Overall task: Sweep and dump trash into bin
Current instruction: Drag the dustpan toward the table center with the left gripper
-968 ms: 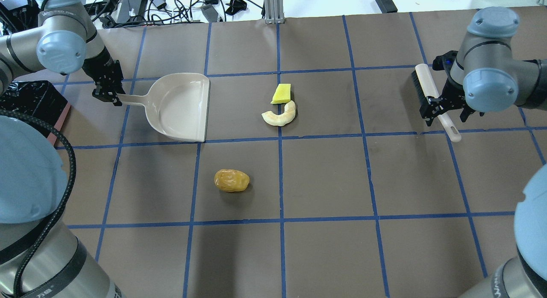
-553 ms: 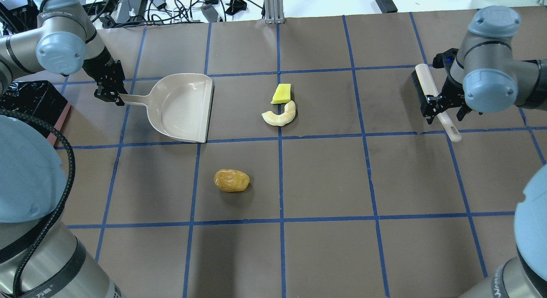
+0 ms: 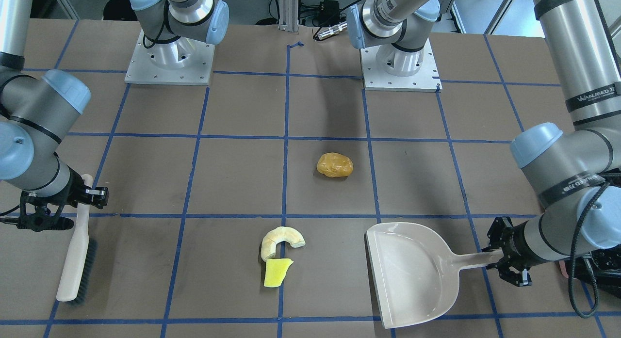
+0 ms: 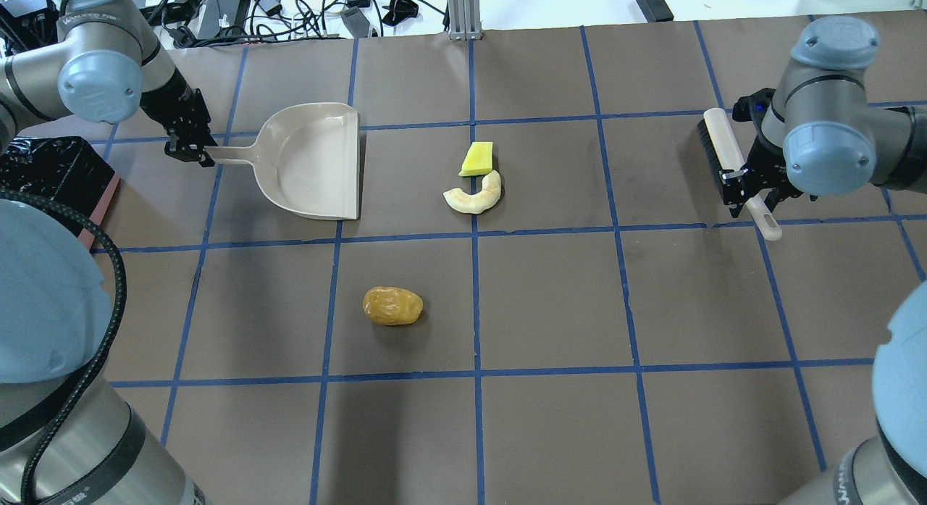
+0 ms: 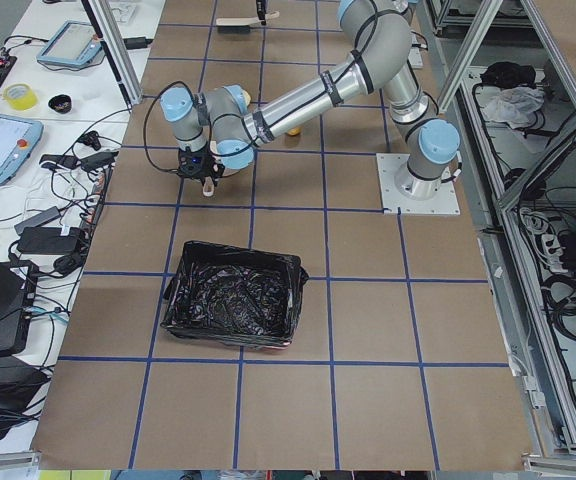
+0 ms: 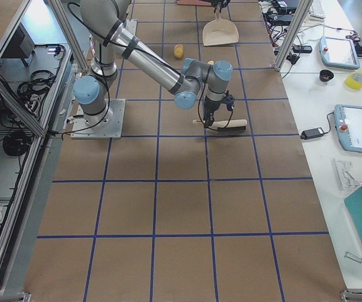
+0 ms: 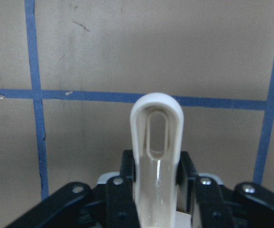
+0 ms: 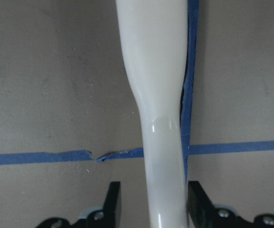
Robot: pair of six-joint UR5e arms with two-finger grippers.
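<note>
The trash lies on the brown table: a yellow wedge (image 4: 478, 159) touching a pale crescent (image 4: 474, 197), and an orange-brown lump (image 4: 392, 306) nearer me. My left gripper (image 4: 190, 146) is shut on the handle of the beige dustpan (image 4: 311, 161), whose mouth faces the wedge and crescent. The wrist view shows both fingers pressed on that handle (image 7: 156, 142). My right gripper (image 4: 746, 193) straddles the handle of the brush (image 4: 724, 150), which lies flat. One finger (image 8: 196, 206) touches the handle and a small gap remains at the other. The black-lined bin (image 4: 43, 168) sits at the left edge.
Blue tape lines grid the table. Cables and power bricks (image 4: 239, 5) lie beyond the far edge, with a metal post (image 4: 463, 12) at its middle. The two arm bases (image 3: 170, 61) stand on my side. In the left view the bin (image 5: 233, 305) stands apart from the arms.
The left gripper has shifted the dustpan slightly away from me. The right gripper's jaws have narrowed around the brush handle; the brush itself has not moved.
</note>
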